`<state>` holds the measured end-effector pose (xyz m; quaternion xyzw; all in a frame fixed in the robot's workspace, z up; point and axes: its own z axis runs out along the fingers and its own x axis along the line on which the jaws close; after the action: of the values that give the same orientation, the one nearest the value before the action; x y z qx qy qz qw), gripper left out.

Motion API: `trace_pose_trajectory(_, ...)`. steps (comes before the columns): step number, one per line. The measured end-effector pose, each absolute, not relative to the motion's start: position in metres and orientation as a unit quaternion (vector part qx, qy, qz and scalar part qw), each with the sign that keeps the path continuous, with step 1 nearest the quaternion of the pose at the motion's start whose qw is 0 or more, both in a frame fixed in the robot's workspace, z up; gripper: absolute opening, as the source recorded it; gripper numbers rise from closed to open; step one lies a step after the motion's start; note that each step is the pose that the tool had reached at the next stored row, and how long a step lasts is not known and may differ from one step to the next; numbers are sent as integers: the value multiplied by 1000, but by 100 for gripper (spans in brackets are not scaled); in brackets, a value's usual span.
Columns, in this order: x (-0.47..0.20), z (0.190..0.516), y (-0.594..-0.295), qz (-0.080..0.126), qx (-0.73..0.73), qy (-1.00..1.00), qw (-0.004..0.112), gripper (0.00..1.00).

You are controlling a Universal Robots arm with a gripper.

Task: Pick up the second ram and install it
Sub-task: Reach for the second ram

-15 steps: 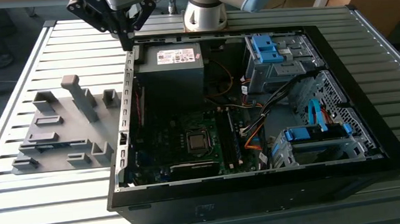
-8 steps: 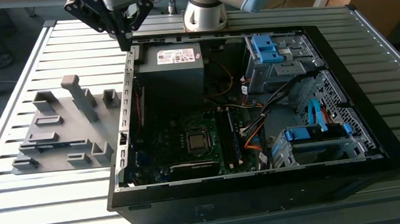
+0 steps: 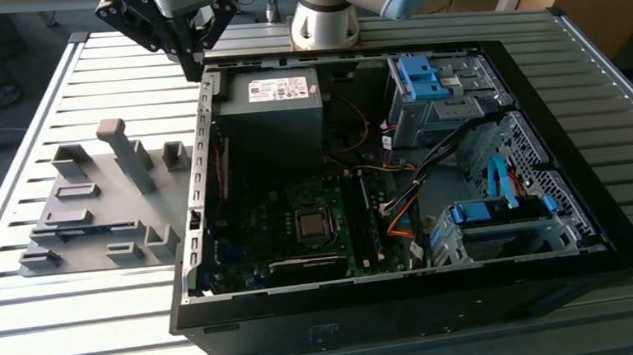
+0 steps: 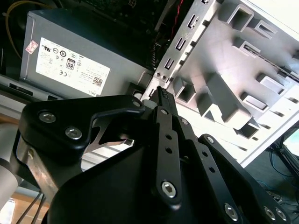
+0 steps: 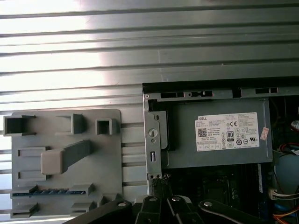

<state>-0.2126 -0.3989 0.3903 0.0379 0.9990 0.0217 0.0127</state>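
We judge the gripper [image 3: 192, 69], fingers closed empty beside the case wall [image 3: 200, 168], could clip it reaching the second ram [image 5: 46, 192].

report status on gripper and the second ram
gripper shut, empty, above the corner of the case by the power supply. second ram lying in a slot of the grey tray, untouched. tray's upright blocks stand near it.

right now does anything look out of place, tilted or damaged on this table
Nothing stands out. The grey plastic tray lies flat beside the open black computer case, its blocks upright, a thin blue-green memory stick seated edge-on in one slot. The black gripper hangs over the case's corner, holding nothing.
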Motion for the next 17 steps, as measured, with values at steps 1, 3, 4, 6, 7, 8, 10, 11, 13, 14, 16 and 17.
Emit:
trace_pose_trajectory(1,-213,390,-399,22,38,999,13,11)
trace_pose_trajectory(3,-215,390,-399,22,38,999,13,11)
trace_pose_trajectory(4,-216,390,-399,22,38,999,13,11)
trace_pose_trajectory(6,-217,390,-399,22,38,999,13,11)
trace_pose_trajectory(7,-218,390,-399,22,38,999,13,11)
trace_pose_trajectory(8,-218,390,-399,22,38,999,13,11)
trace_pose_trajectory(10,-220,390,-399,22,38,999,13,11)
trace_pose_trajectory(11,-220,390,-399,22,38,999,13,11)
trace_pose_trajectory(13,-221,390,-399,22,38,999,13,11)
trace_pose_trajectory(14,-222,390,-399,22,38,999,13,11)
trace_pose_trajectory(16,-223,390,-399,22,38,999,13,11)
trace_pose_trajectory(17,-224,390,-399,22,38,999,13,11)
